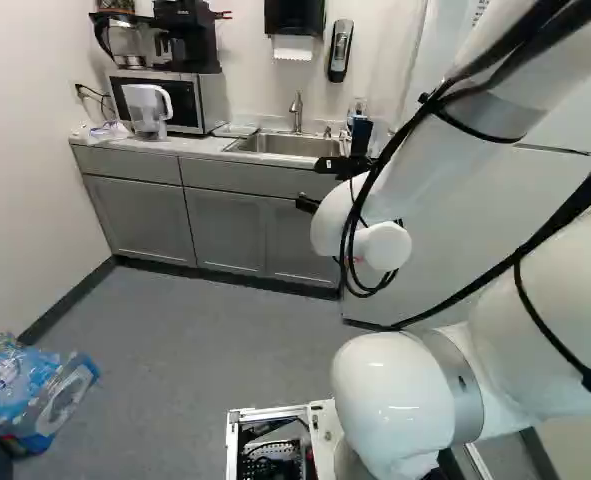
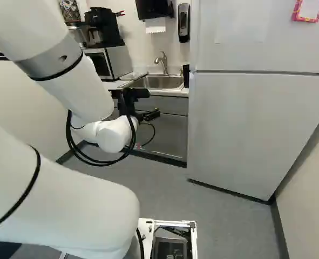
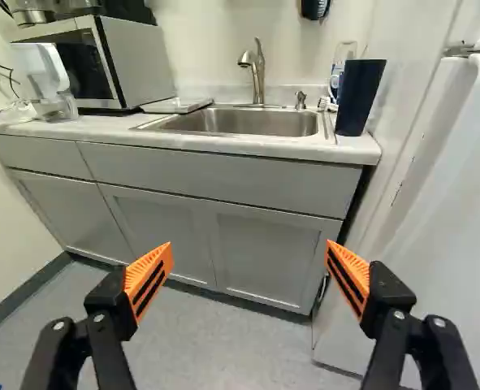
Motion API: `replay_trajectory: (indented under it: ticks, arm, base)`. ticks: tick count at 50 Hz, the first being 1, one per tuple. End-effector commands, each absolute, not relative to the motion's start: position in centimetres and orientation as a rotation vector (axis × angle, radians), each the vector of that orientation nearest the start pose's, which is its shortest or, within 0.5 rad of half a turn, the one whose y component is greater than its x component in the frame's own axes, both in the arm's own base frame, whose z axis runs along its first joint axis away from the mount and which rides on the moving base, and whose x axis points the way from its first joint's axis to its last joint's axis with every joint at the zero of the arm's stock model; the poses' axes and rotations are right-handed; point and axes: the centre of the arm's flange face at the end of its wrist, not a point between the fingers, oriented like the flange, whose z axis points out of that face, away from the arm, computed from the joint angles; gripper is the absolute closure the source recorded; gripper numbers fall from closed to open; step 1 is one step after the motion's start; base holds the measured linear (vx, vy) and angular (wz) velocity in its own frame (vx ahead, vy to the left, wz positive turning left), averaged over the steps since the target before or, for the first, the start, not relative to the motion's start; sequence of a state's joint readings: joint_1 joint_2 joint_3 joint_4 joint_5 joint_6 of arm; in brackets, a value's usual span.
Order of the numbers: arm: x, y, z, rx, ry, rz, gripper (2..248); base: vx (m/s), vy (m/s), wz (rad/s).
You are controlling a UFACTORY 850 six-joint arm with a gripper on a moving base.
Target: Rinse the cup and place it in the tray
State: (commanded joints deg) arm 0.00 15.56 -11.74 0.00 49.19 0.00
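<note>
The jaws of the gripper (image 2: pixel 150 103) stood wide open, orange pads (image 3: pixel 149 280) well apart, with open room ahead before the cabinets (image 3: pixel 268 252). Farther and higher, the dark cup (image 3: pixel 359 97) stood near the right end of the tabletop (image 3: pixel 101 128), just right of the sink (image 3: pixel 240 122). It was upright, wider end up, long axis vertical. It partly hid a bottle (image 3: pixel 343 54) behind; its inside was out of sight. What seemed the tray (image 3: pixel 177 106) lay flat left of the sink, its details unclear.
</note>
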Motion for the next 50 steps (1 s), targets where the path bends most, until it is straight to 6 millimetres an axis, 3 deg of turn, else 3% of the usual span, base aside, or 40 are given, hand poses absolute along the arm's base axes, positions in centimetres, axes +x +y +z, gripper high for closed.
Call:
replay_trajectory:
  ticks: [50]
  arm:
    - [33.4, 0.1, 45.1, -2.431, -0.005, -1.986, 3]
  base:
    - [0.0, 0.0, 0.0]
